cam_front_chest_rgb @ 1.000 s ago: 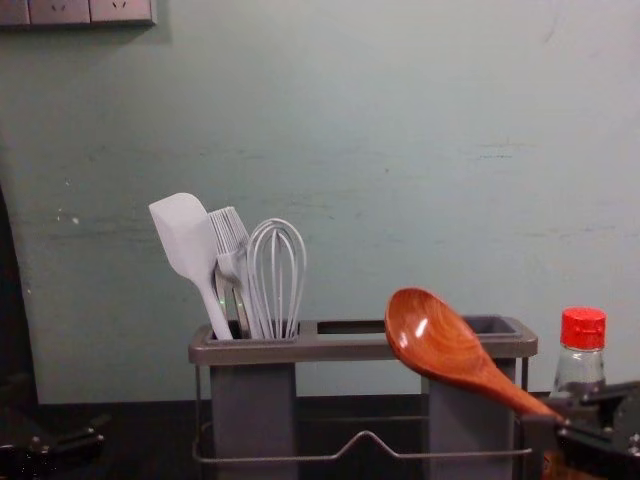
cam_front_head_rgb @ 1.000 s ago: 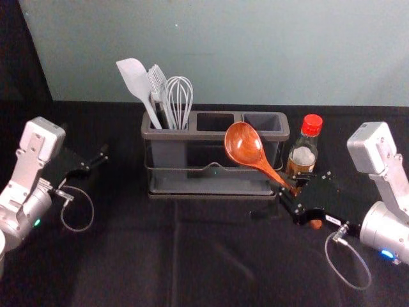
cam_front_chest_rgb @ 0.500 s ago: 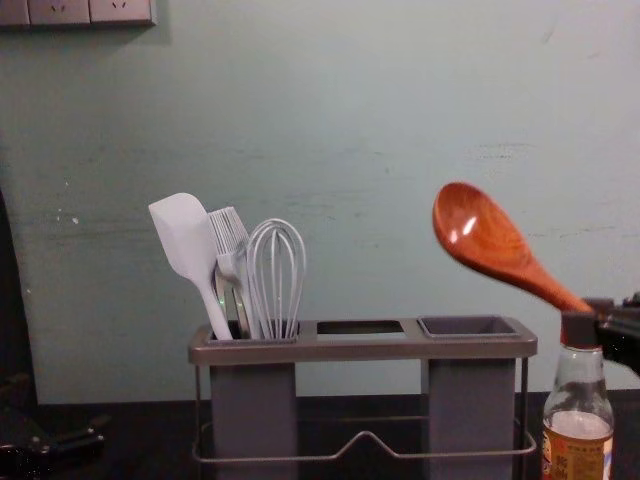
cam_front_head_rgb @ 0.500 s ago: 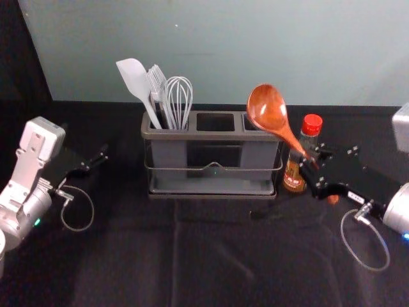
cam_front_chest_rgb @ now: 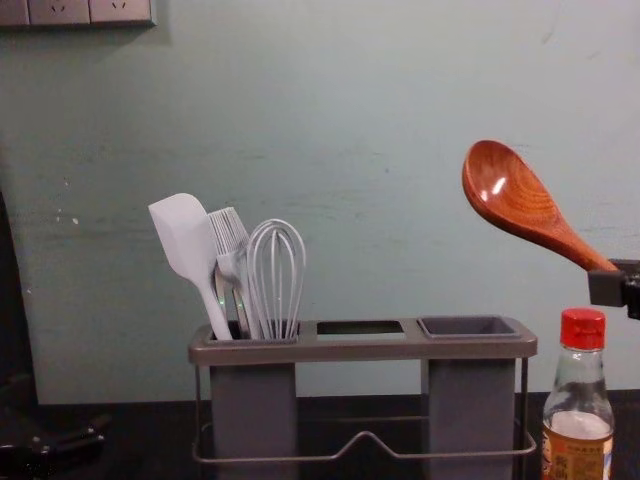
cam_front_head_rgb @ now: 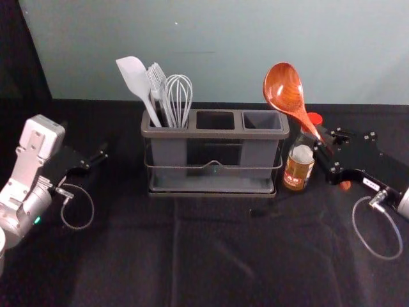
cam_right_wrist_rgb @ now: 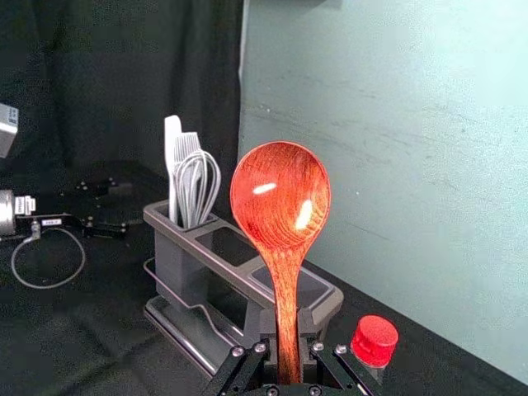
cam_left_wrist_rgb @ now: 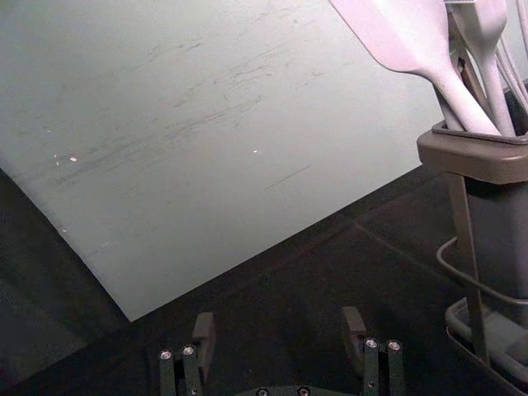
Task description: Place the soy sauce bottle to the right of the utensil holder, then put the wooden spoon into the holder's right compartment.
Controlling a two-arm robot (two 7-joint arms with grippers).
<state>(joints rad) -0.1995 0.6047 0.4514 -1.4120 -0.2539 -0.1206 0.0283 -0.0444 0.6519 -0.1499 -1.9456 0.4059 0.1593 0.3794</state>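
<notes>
The soy sauce bottle [cam_front_head_rgb: 299, 167] stands upright just off the right end of the utensil holder [cam_front_head_rgb: 214, 135]; I'd call the placing still to be done and the spoon fully in hand. My right gripper [cam_right_wrist_rgb: 287, 326] is up above the right part of the surface [cam_front_head_rgb: 172, 256], near the bottle, fingers pinching the wooden spoon [cam_front_head_rgb: 284, 87] by the handle; spoon's tilted, bowl up and leaning toward the holder. Left gripper [cam_left_wrist_rgb: 279, 324] is parked off the holder's left end, fingers spread. Next move, my read: lift enough to keep handle tail and fingers off the red cap [cam_front_chest_rgb: 583, 328], shift left over the right compartment [cam_front_chest_rgb: 466, 327], bring the handle nearer vertical, lower tail first, let go. Tight spots: bottle close to the holder's right front corner, wall [cam_front_chest_rgb: 330, 130] behind the surface's far edge. Room to work is forward of the holder's front edge, so I'd bias the approach that way. Main risk: tail catching the compartment rim, or the wrist nudging the bottle on the way down.
</notes>
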